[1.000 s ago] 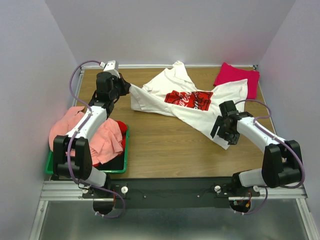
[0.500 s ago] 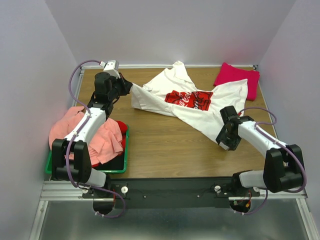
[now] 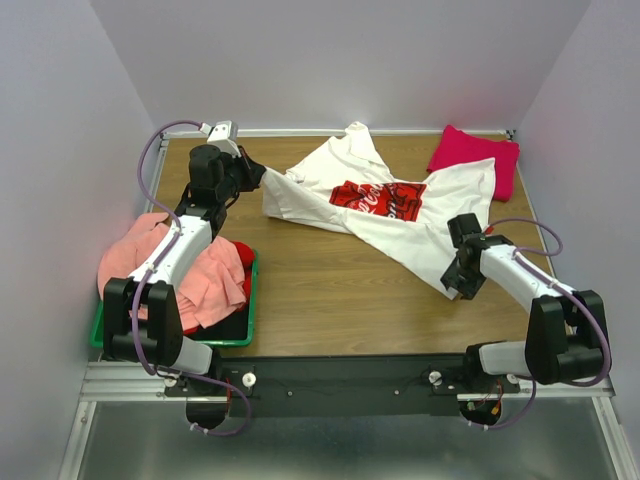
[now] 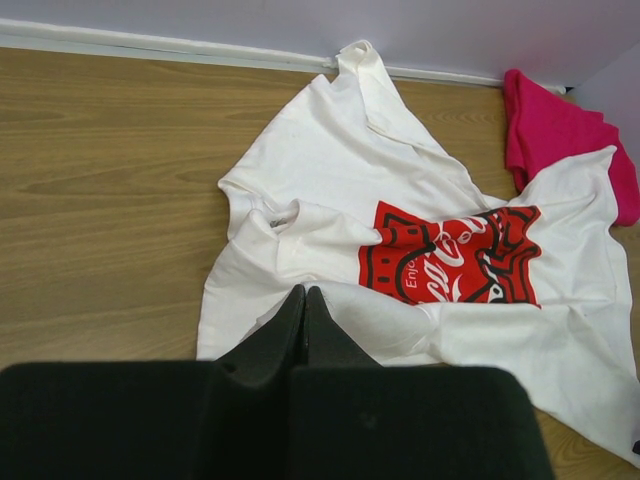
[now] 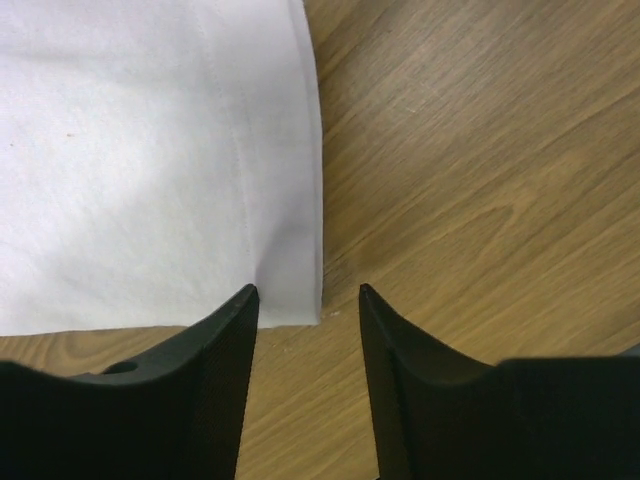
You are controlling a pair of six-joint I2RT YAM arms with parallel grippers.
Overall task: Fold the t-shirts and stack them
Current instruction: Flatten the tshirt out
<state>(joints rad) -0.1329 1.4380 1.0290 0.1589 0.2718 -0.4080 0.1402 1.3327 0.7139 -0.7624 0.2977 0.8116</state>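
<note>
Pulled the right gripper (image 5: 308,292) off the white t-shirt (image 3: 405,238), a little toward the right and front edges of the table (image 3: 320,290). Ended with parted fingers straddling the hem's near corner, having sat squarely over the cloth a second earlier. Drew the right forearm back toward the front edge as well.

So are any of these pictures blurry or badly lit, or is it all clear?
Top external view: even, soft light, only faint shadows on the table. Left wrist view: the white t-shirt is sharp, but the left end effector is a featureless black mass. Right wrist view: wood grain and the shirt's hem stitching are slightly blurred.
</note>
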